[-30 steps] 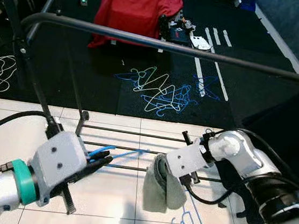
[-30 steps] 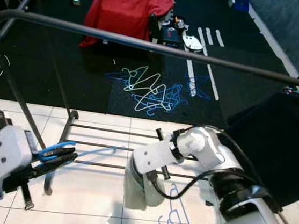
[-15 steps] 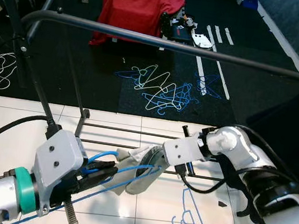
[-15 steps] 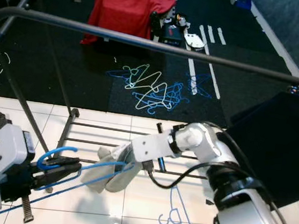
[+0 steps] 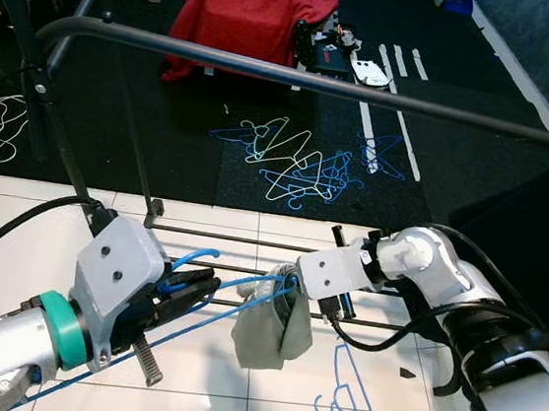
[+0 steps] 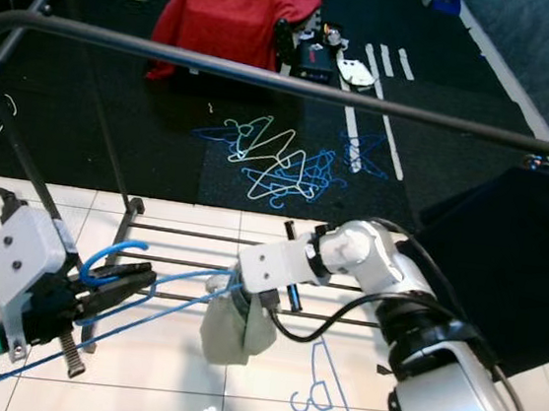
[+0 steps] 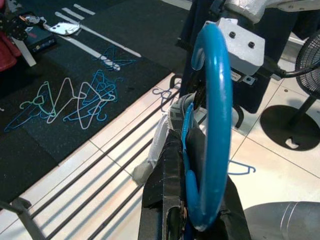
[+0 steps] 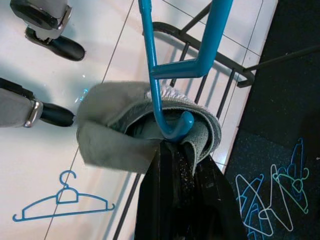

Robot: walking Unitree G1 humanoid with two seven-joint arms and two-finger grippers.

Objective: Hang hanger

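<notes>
Left hand (image 5: 188,290) clamped on the blue hanger (image 5: 234,295), right hand (image 5: 290,289) pinching the grey cloth (image 5: 270,329); rail (image 5: 299,77) at twelve o'clock unreached.

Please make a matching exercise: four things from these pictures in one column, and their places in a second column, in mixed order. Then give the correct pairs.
Things:
1. blue plastic hanger
2. grey folded towel
3. red cloth
4. pile of thin wire hangers

Places:
A. on the dark carpet
B. draped over a bulky object in the back
C. between both grippers
D. hanging from the right gripper

Pairs: 1-C, 2-D, 3-B, 4-A
</notes>
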